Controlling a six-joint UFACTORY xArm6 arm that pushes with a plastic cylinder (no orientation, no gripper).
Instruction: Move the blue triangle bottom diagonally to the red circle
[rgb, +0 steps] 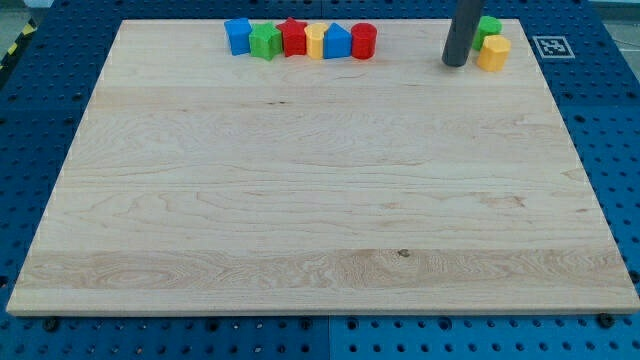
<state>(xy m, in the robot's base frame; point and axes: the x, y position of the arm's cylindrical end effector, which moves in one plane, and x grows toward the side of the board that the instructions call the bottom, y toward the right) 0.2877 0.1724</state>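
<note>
Our tip (455, 63), having no claw to open, sits well right of the red circle (363, 41); the blue triangle (337, 42) touching its left looks light, rigid, best pushed flat-sided.

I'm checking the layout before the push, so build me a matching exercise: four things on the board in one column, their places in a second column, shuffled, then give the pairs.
Things:
1. blue triangle
2. red circle
3. my tip
4. blue cube

Places:
A. far left end of the row at the view's top
B. right end of that row
C. just left of the yellow block near the view's top right
D. in the row, between the yellow block and the red circle

Pairs: 1-D, 2-B, 3-C, 4-A
</note>
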